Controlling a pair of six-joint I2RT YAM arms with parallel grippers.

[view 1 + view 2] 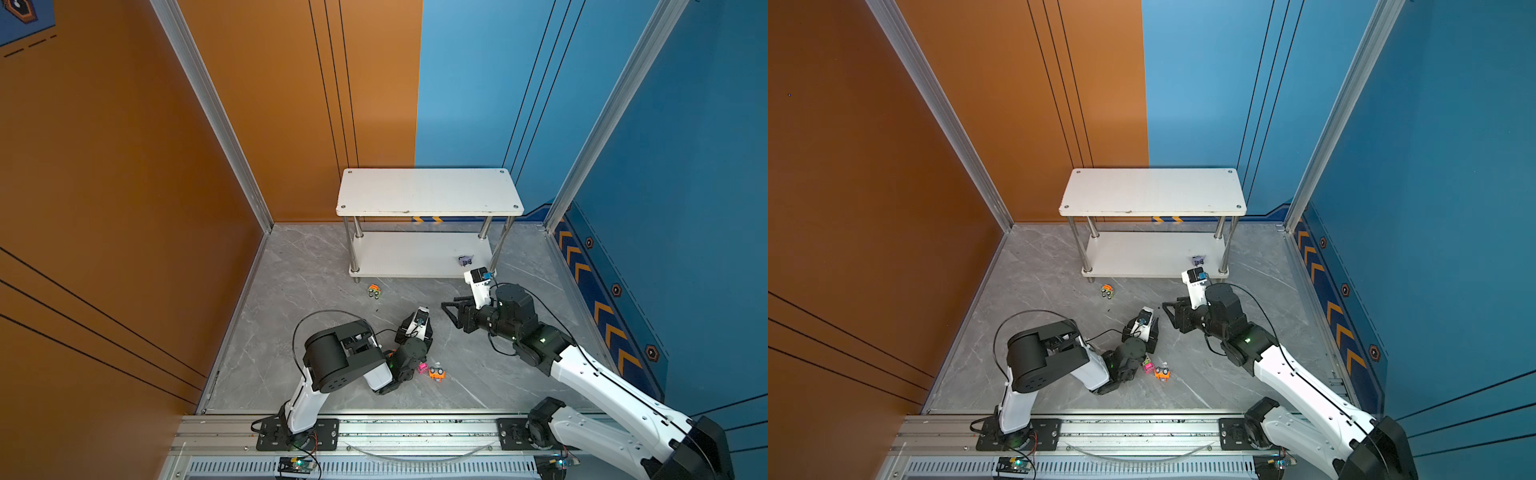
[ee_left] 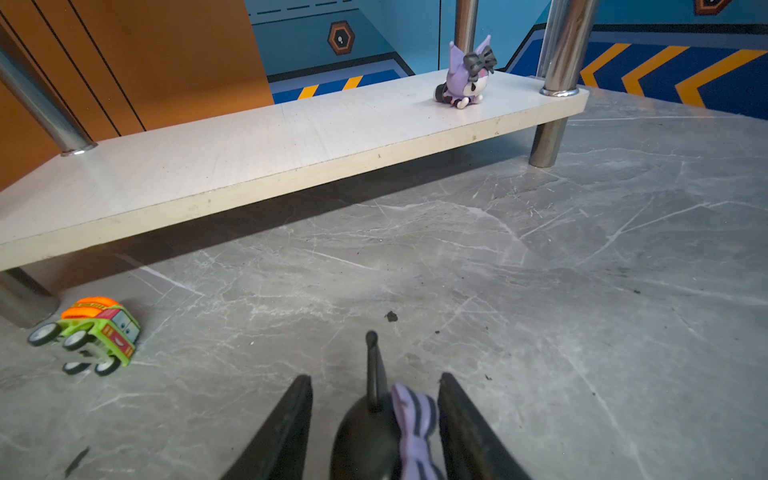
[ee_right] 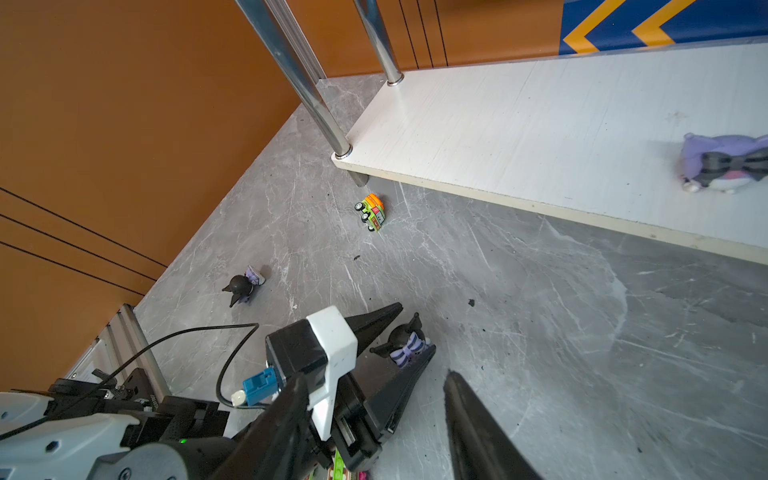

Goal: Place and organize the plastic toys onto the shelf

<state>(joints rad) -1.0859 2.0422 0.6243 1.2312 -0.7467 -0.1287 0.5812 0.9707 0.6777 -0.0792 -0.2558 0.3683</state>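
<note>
**Black figurine sits in the left tool's open jaws, shelf straight ahead**

The black figurine (image 2: 374,432) rests on the grey tabletop (image 2: 540,291), low between the jaws of my left tool (image 2: 376,380). One pointed ear aims forward along the jaws, toward the shelf (image 2: 291,137). Its lilac striped bow meets one jaw, while the other jaw shows a clear gap. So I read the left tool as released around the toy, not clenched on it.

The line from figurine to shelf is what my next move depends on. The lower board (image 3: 540,124) lies directly ahead of the jaws, across bare tabletop. I judge that a close, a lift and a forward reach would do it.

A lilac figurine (image 2: 463,79) already lies on that board near a chrome post, so I would aim beside it. A green-and-orange car (image 2: 91,336) lies tipped on its side by the shelf's foot, clear of that line.

My right tool (image 1: 451,305) hangs near, jaws spread and empty. The left arm is plainly the nearer one.
</note>
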